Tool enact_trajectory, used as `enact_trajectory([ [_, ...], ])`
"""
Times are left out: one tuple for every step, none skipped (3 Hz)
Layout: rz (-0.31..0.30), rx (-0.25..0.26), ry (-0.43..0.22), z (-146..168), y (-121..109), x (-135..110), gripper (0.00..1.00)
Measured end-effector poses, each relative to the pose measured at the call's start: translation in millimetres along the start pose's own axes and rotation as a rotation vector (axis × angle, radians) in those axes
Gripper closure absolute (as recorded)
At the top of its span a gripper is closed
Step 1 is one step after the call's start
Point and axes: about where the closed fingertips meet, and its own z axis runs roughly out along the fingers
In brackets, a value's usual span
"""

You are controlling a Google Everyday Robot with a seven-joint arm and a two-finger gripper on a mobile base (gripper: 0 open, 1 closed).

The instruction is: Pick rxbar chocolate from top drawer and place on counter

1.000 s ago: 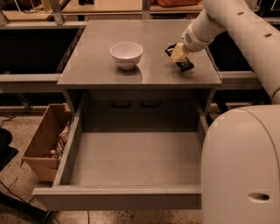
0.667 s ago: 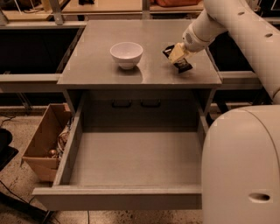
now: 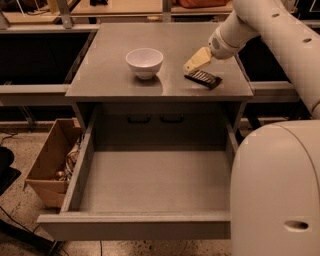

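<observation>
Speckled hard floor [image 3: 20, 210] with tan wooden tabletops [image 3: 125, 7] along the far edge forms the setting. Item one, robot base [image 3: 275, 190]: large rounded off-white shell filling the lower right corner, covering the drawer's right end. Item two, top drawer [image 3: 155, 180]: wide, shallow, grey, pulled fully out toward the camera, smooth floor exposed, plain flat front panel nearest the viewer. Item three, counter [image 3: 175, 40]: matte grey, nearly square cabinet top directly above and behind the drawer. Item four, arm [image 3: 270, 25]: off-white, jointed, reaching in from the upper right and angling down to the left over the counter's right side. Item five, cardboard box [image 3: 47, 165]: brown, open-topped, standing on the floor just beside the drawer's left wall, with unclear contents. Item six, white bowl [image 3: 144, 61]: upright on the counter, left of centre. Item seven, gripper [image 3: 192, 65]: pale yellow tip, pointing down and left, poised just over the far left end of the bar; how far it is parted cannot be told, nor whether it touches the bar. Item eight, rxbar chocolate [image 3: 203, 78]: dark glossy wrapper, lying flat on the counter near its front right corner, well apart from the bowl.
</observation>
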Motion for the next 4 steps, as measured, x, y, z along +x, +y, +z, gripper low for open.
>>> enact_trajectory([
  [-0.014, -0.012, 0.002, -10, 5, -9, 0.0],
  [-0.057, -0.108, -0.014, -38, 14, -11, 0.0],
  [-0.099, -0.179, -0.109, -103, 14, -11, 0.0],
  [-0.063, -0.156, -0.227, -173, -5, 1, 0.0],
])
